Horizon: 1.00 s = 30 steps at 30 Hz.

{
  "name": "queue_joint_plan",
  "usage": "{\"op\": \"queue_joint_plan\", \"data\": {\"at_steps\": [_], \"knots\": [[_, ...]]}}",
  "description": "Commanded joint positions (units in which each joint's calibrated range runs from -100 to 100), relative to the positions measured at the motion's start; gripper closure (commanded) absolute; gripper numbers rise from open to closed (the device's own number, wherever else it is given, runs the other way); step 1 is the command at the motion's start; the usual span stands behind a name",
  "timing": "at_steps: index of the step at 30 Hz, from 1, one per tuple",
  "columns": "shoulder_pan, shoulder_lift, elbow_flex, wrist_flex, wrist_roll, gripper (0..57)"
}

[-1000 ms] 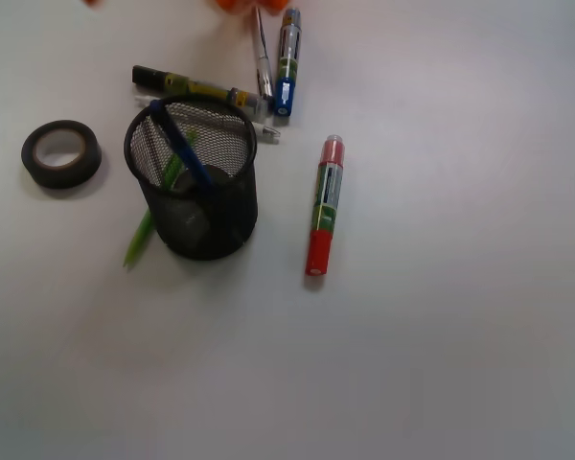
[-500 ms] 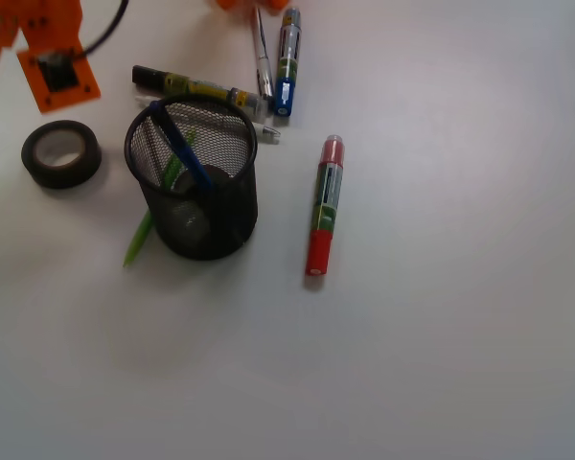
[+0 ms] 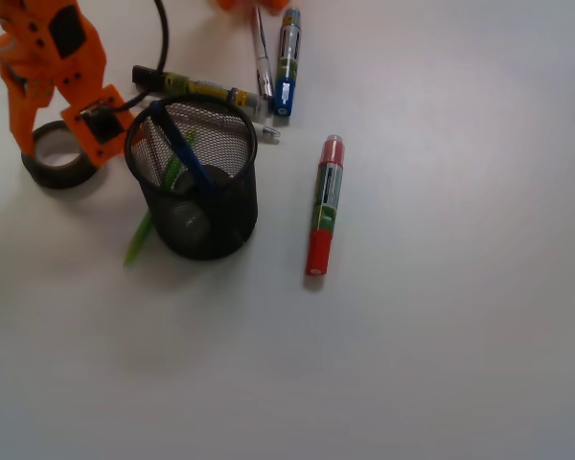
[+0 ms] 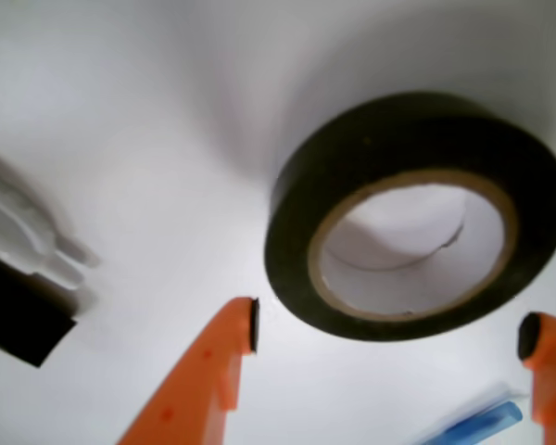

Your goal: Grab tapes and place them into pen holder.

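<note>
Near the bench's far left corner: my tool [image 3: 53,144], absent a second ago, now hangs over the black tape roll [image 4: 417,213], jaws wide, straddling it, nothing held. Roll lies flat just left of the pen holder [image 3: 194,182]. Grasp pending.

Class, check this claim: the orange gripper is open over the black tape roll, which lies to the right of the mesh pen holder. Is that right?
One detail is wrong. The front view shows the black tape roll left of the pen holder, not right. The gripper is indeed open over it.
</note>
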Motion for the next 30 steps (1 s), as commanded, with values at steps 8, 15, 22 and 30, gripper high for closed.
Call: {"op": "queue_joint_plan", "data": {"at_steps": [8,15,22,30], "knots": [[1.8,0.5,-8.7,-2.3,0.2,26.0],[1.5,7.8,-15.1,-2.0,0.2,26.0],[1.3,16.9,-28.3,3.8,0.0,26.1],[1.4,26.3,-43.1,11.1,-0.2,57.2]]}}
